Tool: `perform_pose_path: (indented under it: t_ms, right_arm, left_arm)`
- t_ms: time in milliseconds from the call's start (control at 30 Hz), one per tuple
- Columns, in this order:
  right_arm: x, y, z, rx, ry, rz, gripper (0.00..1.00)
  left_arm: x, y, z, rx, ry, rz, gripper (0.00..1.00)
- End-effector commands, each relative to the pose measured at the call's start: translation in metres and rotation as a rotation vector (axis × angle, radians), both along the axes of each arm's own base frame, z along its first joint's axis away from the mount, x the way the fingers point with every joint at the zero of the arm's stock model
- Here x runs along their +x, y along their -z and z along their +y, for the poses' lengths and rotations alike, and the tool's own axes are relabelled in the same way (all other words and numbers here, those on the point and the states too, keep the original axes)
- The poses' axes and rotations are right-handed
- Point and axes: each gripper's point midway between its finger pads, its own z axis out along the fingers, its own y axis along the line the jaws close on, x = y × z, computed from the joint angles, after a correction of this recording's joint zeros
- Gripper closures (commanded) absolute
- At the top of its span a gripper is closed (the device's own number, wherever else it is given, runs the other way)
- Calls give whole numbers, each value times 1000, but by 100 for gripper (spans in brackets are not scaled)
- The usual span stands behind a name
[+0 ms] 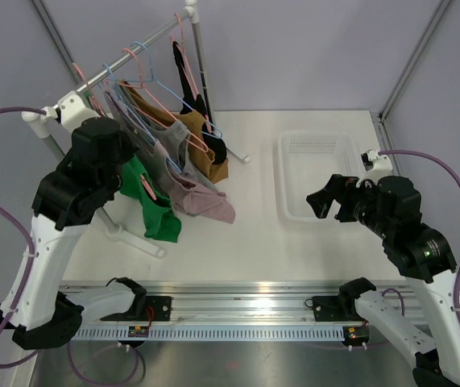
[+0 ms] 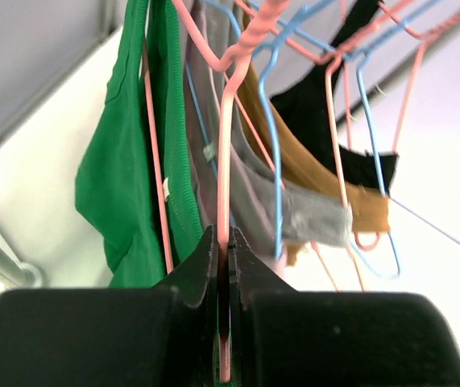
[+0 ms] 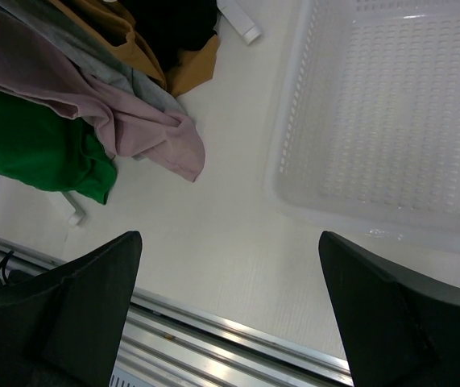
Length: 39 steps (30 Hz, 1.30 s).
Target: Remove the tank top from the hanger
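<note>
- The left gripper (image 2: 224, 242) is pressed together on a thin wire of a pink hanger (image 2: 225, 153), probably so that the hanger can be lifted off the rail (image 1: 133, 52).
- The green tank top (image 2: 125, 185) is hung just beside the pinched wire, among other garments. Whether this hanger is its own cannot be told.
- The right gripper (image 3: 230, 258) is held spread above the table (image 3: 238, 201), near the white basket (image 3: 290, 173). It is judged to be free for pulling the cloth off.

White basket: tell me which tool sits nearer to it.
Right. The right tool hovers open at the near-left corner of the white basket; the left tool is far off at the clothes rack, shut on a pink hanger.
</note>
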Motion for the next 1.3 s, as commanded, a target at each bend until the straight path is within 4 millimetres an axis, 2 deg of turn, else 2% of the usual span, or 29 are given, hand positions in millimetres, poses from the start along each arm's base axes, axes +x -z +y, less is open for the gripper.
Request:
perform_pose_path:
  t_ms: [0, 33, 67, 100, 200, 233, 267, 300, 333, 400, 433, 467, 500, 533, 567, 600, 633, 667, 733, 800, 833, 900, 967, 1000, 1067, 1100, 1167, 1200, 1267]
  right_arm:
    - [3, -13, 6, 16, -29, -48, 0]
    - [4, -15, 5, 13, -27, -58, 1]
    - [4, -16, 5, 12, -27, -57, 0]
    - [5, -16, 6, 9, -28, -59, 1]
    - [6, -19, 6, 9, -31, -67, 1]
    - [7, -21, 7, 13, -32, -74, 0]
    - [7, -22, 9, 21, -44, -75, 0]
    - [7, -23, 12, 27, -57, -78, 0]
    - [7, -25, 18, 48, -86, -85, 1]
    - [8, -26, 27, 69, -127, -88, 0]
    - [9, -28, 33, 92, -154, -104, 1]
    - [4, -30, 45, 125, -224, -103, 0]
    - [4, -23, 53, 144, -262, -83, 0]
    - [-2, -32, 67, 195, -350, -113, 0]
    - [-3, -33, 74, 220, -389, -115, 0]
    - [-1, -25, 82, 253, -416, -73, 0]
    - [-4, -32, 92, 294, -480, -93, 0]
    - [-3, -30, 97, 316, -497, -83, 1]
    - [6, -21, 108, 359, -506, -52, 0]
    - [4, -7, 122, 368, -530, -26, 0]
    - [11, -8, 126, 380, -501, -50, 1]
    - [2, 2, 145, 382, -536, -38, 1]
    - [9, 18, 153, 365, -478, -46, 2]
    - [3, 34, 163, 348, -486, -22, 3]
    - [14, 40, 166, 354, -409, -51, 7]
    - [10, 56, 172, 349, -411, -21, 8]
    - [14, 58, 178, 359, -387, -42, 12]
    - [14, 69, 181, 349, -386, -27, 12]
    - [15, 70, 190, 361, -392, -47, 12]
  left_arm:
    - [-22, -12, -10, -130, 88, -85, 100]
    - [-27, -9, -15, -143, 123, -87, 100]
    - [-30, 4, -23, -152, 170, -61, 100]
    - [-44, 0, -20, -186, 194, -92, 100]
    - [-61, 25, -31, -206, 292, -55, 100]
    - [-75, 22, -28, -226, 323, -84, 100]
    - [-83, 29, -36, -237, 384, -67, 100]
    - [-86, 48, -41, -223, 419, -30, 100]
    - [-101, 47, -39, -240, 459, -60, 100]
    - [-116, 65, -46, -247, 533, -23, 100]
    - [-120, 82, -50, -240, 560, 12, 100]
    - [-136, 85, -54, -257, 628, 4, 100]
    - [-143, 92, -56, -250, 665, 20, 100]
    - [-148, 106, -61, -246, 703, 53, 100]
    - [-164, 110, -72, -263, 805, 71, 100]
    - [-170, 117, -78, -248, 862, 90, 100]
    - [-175, 131, -84, -247, 907, 130, 100]
    - [-185, 138, -94, -265, 984, 158, 100]
    - [-192, 150, -104, -271, 1066, 195, 100]
    - [-198, 166, -121, -298, 1177, 243, 100]
    - [-199, 170, -126, -307, 1203, 257, 100]
    - [-199, 172, -140, -338, 1285, 254, 100]
    - [-196, 166, -151, -362, 1347, 234, 100]
    - [-195, 167, -155, -375, 1361, 236, 100]
    - [-193, 157, -165, -401, 1410, 189, 100]
    - [-193, 158, -168, -430, 1414, 194, 100]
    - [-191, 147, -175, -453, 1441, 136, 100]
    - [-190, 144, -177, -482, 1435, 132, 100]
    - [-187, 139, -182, -508, 1442, 97, 100]
